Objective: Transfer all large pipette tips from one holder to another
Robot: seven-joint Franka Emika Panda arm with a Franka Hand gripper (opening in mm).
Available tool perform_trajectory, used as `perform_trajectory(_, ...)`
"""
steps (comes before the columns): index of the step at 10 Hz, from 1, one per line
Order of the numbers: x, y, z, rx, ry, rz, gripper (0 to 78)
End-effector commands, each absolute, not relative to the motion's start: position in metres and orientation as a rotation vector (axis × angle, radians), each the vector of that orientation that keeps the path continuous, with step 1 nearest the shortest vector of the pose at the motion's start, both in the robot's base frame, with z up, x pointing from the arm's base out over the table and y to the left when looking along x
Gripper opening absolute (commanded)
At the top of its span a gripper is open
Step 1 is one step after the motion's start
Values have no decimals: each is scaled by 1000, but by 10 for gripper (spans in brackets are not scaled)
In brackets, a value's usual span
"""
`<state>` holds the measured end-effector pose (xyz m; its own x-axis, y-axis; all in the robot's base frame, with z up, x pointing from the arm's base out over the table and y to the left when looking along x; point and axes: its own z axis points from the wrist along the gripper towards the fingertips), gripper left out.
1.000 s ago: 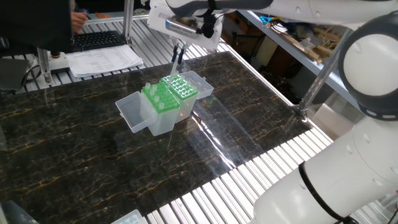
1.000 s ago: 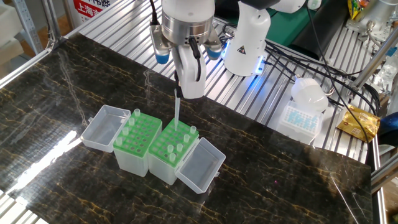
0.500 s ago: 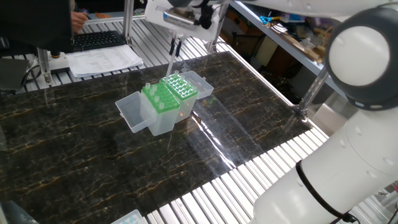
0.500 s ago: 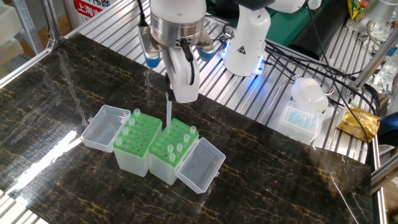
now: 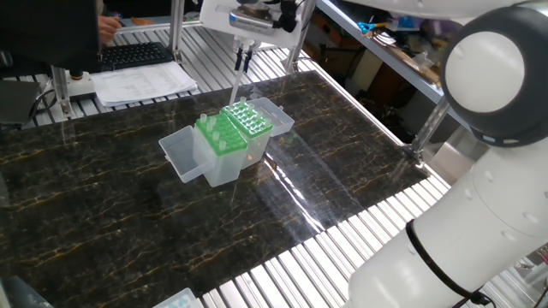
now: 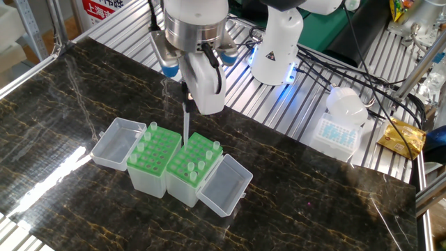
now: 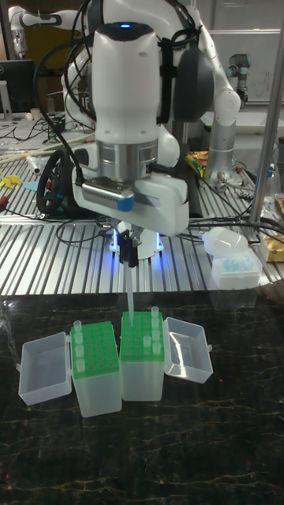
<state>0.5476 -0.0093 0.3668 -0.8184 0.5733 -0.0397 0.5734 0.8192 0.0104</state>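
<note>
surface: dark marble-patterned tabletop (image 6: 327,202) with gold veining, glossy, glare streaks on it. it sits on a frame of ribbed aluminium slats (image 6: 279,111) that show past its edges. room: lab or workshop, with shelving behind in one fixed view, cables and a second white robot base (image 6: 277,42) lit blue in the other.

around: keyboard (image 5: 137,54) and a stack of papers (image 5: 145,83) on the slats at the far corner; a small lidded box of blue tips (image 6: 339,132) off the marble with a white cap-like piece above it; a yellow foil packet (image 6: 404,136) near the right edge.

two clear boxes stand side by side, touching, each topped with a green rack plate and its hinged lid (image 6: 115,143) folded out flat – left holder (image 6: 153,162), right holder (image 6: 195,169). large pipette tips (image 6: 152,128) stand upright in both, collars above the green, scattered over a few holes.

gripper (image 6: 185,96) hangs above the seam between the holders, fingers closed on the collar of one pipette tip (image 6: 186,125) – held vertical, clear of both racks, point just above the green plates. in the tall fixed view the same tip (image 7: 129,296) hangs over the right holder's left edge. the arm's white wrist housing (image 7: 130,197) blocks the slats behind it.
</note>
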Motion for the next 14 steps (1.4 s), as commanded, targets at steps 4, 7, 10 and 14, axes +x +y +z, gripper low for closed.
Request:
perform_trajectory(4,557,-39,371,648,3043,-2,11)
perform_trajectory(7,554,-47,375,566,3049,-6,11)
perform_trajectory(10,549,-53,380,482,3059,-9,11)
perform_trajectory(14,547,-70,384,350,3063,-27,11)
